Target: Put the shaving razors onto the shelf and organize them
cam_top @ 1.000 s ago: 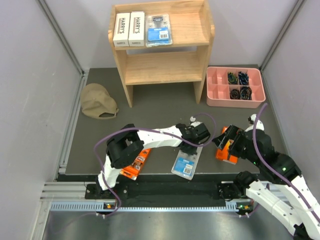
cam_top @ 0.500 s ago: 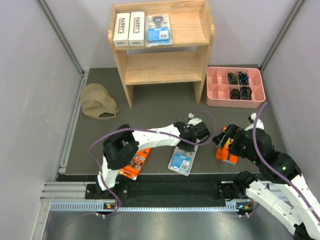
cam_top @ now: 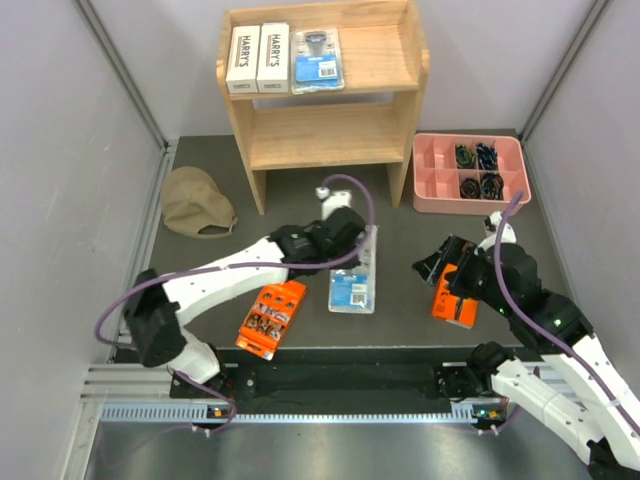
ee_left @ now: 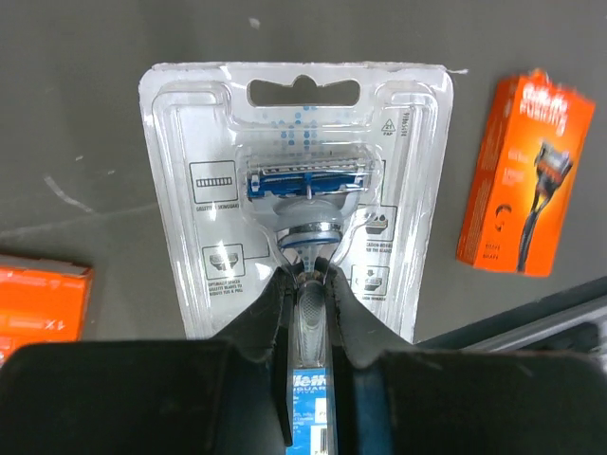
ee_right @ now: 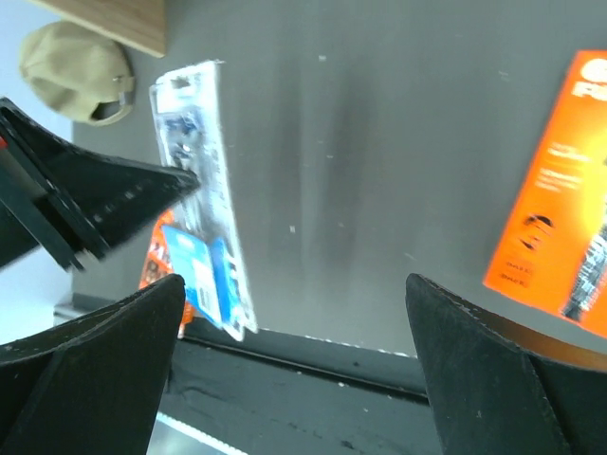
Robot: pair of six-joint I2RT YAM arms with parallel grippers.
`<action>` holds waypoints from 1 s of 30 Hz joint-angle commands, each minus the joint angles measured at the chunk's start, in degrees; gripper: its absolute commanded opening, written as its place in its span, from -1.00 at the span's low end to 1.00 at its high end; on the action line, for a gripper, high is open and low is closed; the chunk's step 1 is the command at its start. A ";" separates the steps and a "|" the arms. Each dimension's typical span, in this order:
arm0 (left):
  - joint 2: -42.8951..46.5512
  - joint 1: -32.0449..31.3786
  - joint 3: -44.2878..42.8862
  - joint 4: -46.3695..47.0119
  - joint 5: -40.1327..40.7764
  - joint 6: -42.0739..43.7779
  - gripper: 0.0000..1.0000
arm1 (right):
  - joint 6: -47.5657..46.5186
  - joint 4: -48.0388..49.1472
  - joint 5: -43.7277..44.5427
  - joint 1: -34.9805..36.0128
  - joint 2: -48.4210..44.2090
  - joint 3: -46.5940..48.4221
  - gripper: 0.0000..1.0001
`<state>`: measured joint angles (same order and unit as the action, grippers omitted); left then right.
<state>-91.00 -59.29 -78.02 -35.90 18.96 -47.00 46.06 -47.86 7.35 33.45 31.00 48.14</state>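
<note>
**Left pincer grips a clear razor pack in front of the shelf**

The left pincer (ee_left: 308, 277) is pressed onto a clear pack (ee_left: 296, 161). Its 2 black fingers (ee_left: 270, 303) pinch the moulded bump over the razor handle, just below the blue-and-grey blade head. The pack is a flat, glossy plastic rectangle with rounded corners. It has a slotted hang hole at one end and a blue label at the other. Its long axis runs near to far, with the hang-hole end toward the shelf (cam_top: 385, 55) and the label end toward the near rail (cam_top: 300, 412). From the right wrist it looks narrow, close to edge-on.

The right pincer (ee_right: 294, 284) is spread wide and holds nothing, over the dark matte worktop (cam_top: 200, 270). The right orange pack (ee_right: 560, 237), a smooth card box, lies just beside it with its long axis roughly near to far. The left orange pack (cam_top: 270, 317) lies tilted on the other side of the clear pack, near the worktop's front edge.

The shelf is light wood, with 2 boards between side panels and a raised back. On the left of the top board, 2 white boxes (cam_top: 258, 58) lie side by side with a second clear pack (cam_top: 318, 60) just beside them, all with long axes front to back. The right part of that board shows bare wood, as does the lower board. Open mat lies between the shelf and the held pack. A pink tray (cam_top: 440, 185) flanks the shelf on the right and a tan cap (cam_top: 195, 203) on the left. Grey walls close in both sides.
</note>
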 commanded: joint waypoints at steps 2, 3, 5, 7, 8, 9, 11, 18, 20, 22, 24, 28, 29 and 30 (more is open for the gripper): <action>12.58 9.61 14.01 12.41 -8.14 -11.67 -1.00 | -3.00 11.28 -6.03 -0.49 3.53 0.38 0.98; 16.17 11.02 16.30 15.13 -8.93 -13.53 -1.00 | -2.82 12.42 -6.47 -0.49 3.54 -0.58 0.98; 19.88 14.80 23.06 18.57 -9.55 -17.23 -1.00 | -2.21 16.55 -7.18 -0.14 3.36 -2.08 0.97; 24.28 18.13 28.41 21.99 -10.69 -22.24 -1.00 | -1.68 18.93 -7.09 1.34 3.36 -4.01 0.97; 25.42 19.11 29.75 22.54 -10.79 -23.91 -1.00 | -1.33 20.94 -6.57 2.22 3.54 -4.54 0.98; 27.44 19.82 30.72 22.98 -10.87 -26.80 -1.00 | -1.24 21.74 -5.69 3.19 4.06 -5.59 0.97; 28.94 21.31 32.92 23.33 -10.17 -30.67 -1.00 | -0.98 24.02 -2.28 7.49 5.29 -6.30 0.97; 31.32 24.48 39.07 32.45 -15.87 -41.05 -1.00 | -0.98 33.60 9.68 23.84 14.42 -8.23 0.97; 30.89 25.36 40.92 35.44 -18.68 -43.68 -1.00 | -1.06 36.41 11.97 27.35 17.68 -8.85 0.97; 29.83 25.71 41.63 38.00 -20.96 -44.84 -1.00 | -1.24 40.90 14.51 29.47 19.35 -9.82 0.97; 28.87 26.06 42.42 40.81 -22.99 -45.89 -1.00 | -2.29 43.89 15.67 31.93 21.63 -10.34 0.96; 28.42 26.50 44.09 43.98 -24.58 -48.18 -1.00 | -4.40 48.90 16.55 33.34 25.59 -9.03 0.88; 28.25 26.50 44.35 44.51 -24.76 -48.62 -1.00 | -4.49 49.43 16.38 33.34 27.16 -8.59 0.87; 28.33 26.68 44.62 45.04 -25.37 -48.80 -1.00 | -4.58 49.79 16.46 33.34 27.79 -8.50 0.83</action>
<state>-62.92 -33.23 -34.54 0.30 -2.87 -91.77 43.40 -6.26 20.49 65.89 56.18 37.63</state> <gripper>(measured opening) 0.147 0.940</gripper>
